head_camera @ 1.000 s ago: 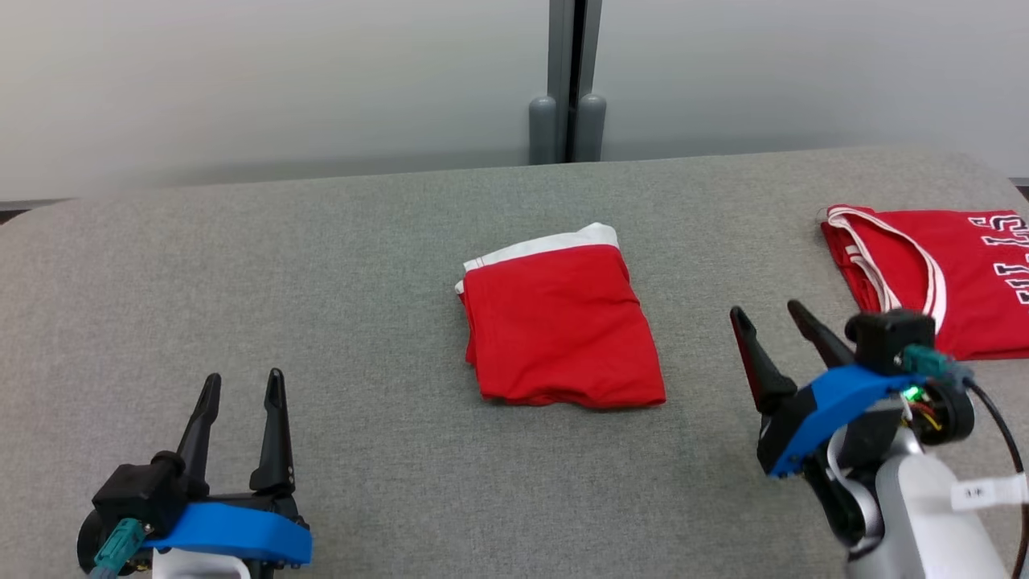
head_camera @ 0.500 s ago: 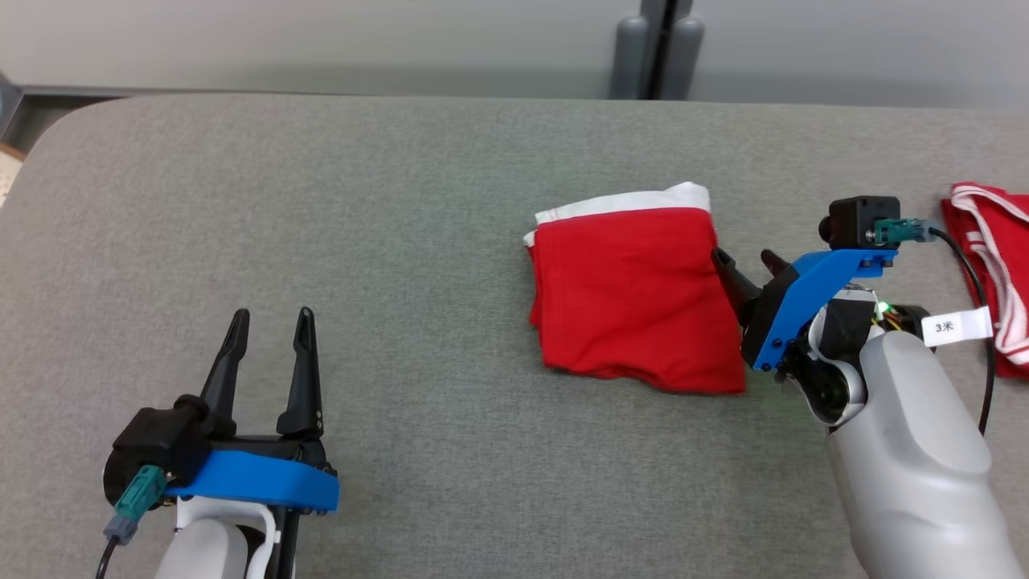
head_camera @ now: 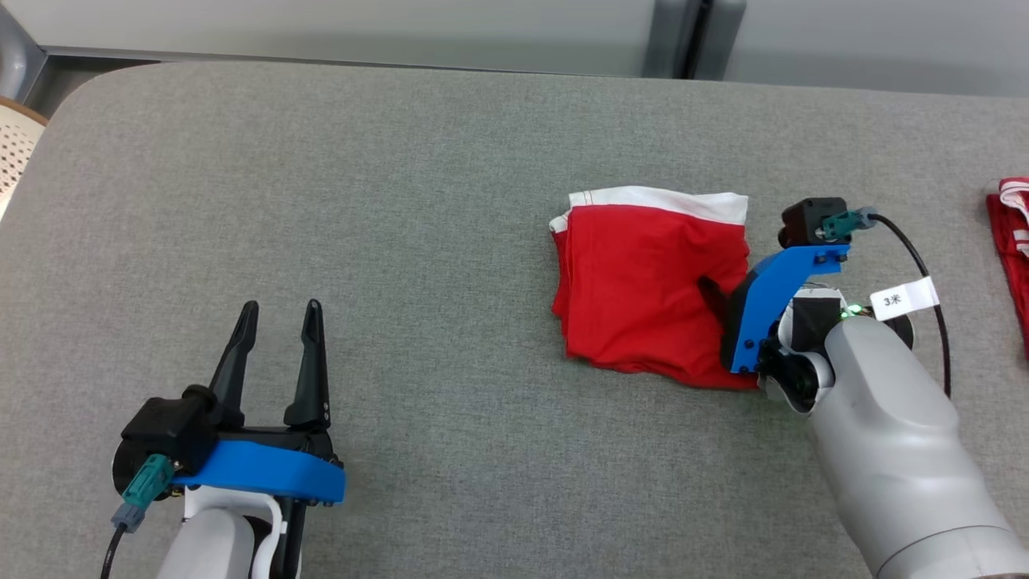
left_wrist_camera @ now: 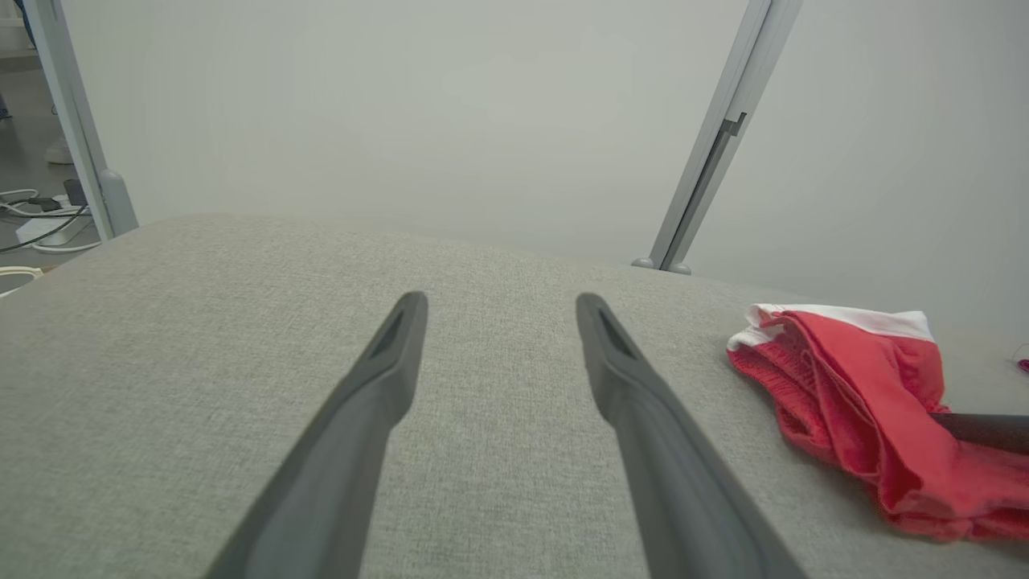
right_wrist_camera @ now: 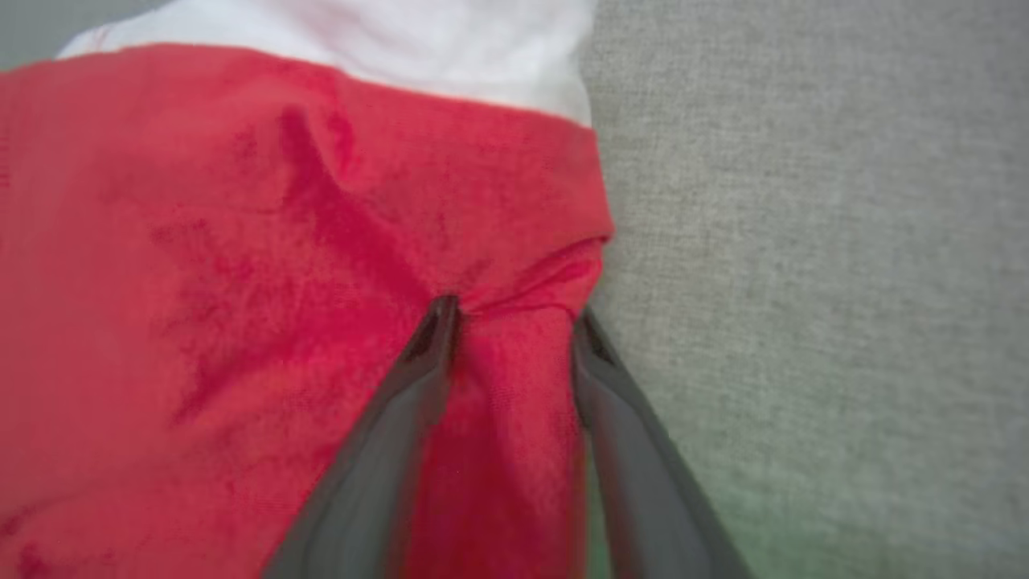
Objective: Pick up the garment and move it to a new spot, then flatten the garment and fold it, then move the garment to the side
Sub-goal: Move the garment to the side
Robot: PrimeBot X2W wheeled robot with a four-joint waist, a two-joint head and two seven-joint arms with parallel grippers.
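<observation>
Down at the lower left, the left pincer point(head_camera: 281, 305) point(left_wrist_camera: 500, 299) is hovering over bare grey counter point(head_camera: 418, 201), its two dark fingers standing wide apart and holding nothing. Right of centre, the garment point(head_camera: 643, 297) point(left_wrist_camera: 844, 386) point(right_wrist_camera: 241, 281) is lying on the counter as a folded red bundle, its white band running along the far edge. The right pincer point(head_camera: 719, 293) point(right_wrist_camera: 512, 310) is reaching in from the garment's right side. In the right wrist view its fingers are standing well apart and straddling that right edge, one tip pressing into the red cloth and the other sitting at the border where cloth meets counter. A ridge of fabric is bunching up between the tips, but the jaws are not clamping it. At the far right, well apart from all this, another red cloth point(head_camera: 1013, 241) with white trim is poking into the head view.
</observation>
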